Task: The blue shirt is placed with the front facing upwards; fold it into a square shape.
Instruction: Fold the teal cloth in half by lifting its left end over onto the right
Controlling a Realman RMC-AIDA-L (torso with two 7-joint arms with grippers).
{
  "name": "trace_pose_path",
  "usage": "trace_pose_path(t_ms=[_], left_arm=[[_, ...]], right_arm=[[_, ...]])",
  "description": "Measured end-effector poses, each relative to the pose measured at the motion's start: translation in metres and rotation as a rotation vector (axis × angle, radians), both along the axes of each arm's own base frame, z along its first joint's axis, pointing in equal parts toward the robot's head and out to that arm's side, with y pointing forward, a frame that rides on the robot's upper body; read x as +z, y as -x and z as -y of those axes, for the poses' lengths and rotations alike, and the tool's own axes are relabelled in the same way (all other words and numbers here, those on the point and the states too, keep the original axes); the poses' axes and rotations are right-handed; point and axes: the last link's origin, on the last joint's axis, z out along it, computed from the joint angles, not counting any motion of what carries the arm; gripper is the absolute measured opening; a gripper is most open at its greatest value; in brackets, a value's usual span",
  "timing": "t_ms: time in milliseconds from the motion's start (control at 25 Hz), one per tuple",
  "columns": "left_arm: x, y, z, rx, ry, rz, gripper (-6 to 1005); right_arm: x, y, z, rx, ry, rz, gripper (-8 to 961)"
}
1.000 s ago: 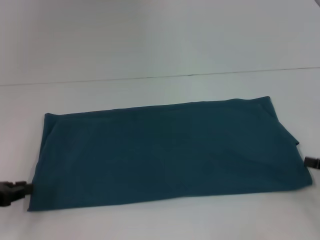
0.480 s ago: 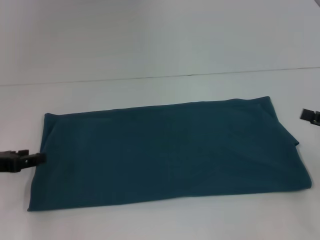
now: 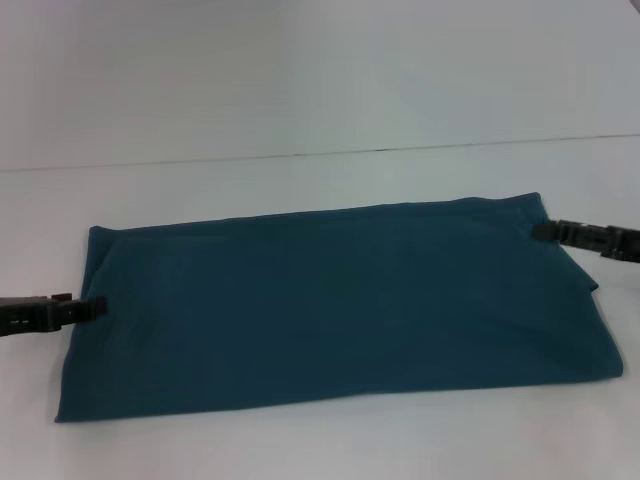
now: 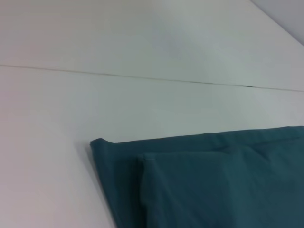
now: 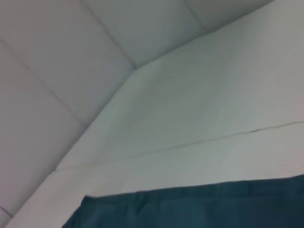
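As blue shirt [image 3: 335,305] lies between | left hand [image 3: 95,307], right hand [image 3: 545,231] at edges | grip unclear

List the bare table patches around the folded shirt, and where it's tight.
The white table is bare in a wide band beyond the far edge of the dark teal-blue cotton shirt, and in a narrower strip along the shirt's near edge. It is crowded at both short ends: the left gripper sits at the left edge, the right gripper at the far right corner.

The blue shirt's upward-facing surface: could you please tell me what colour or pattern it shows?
The blue shirt is plain dark teal-blue, no print visible; best seen in the head view.
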Motion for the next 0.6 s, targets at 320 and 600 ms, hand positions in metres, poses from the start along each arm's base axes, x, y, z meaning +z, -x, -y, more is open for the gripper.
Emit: trace_pose_path(t_ms=[320,600], left_arm=[[0.0008,-0.0007,-0.002,0.018,-0.016,0.011,610],[0.0,-0.0023,-0.0022,0.016,-0.012,0.013,667]], right_arm=[[-0.008,-0.0028,-0.0016,-0.002,0.005,0.048,831],[-0.0104,-0.0056,0.002,0.005,0.004,0.061,930]])
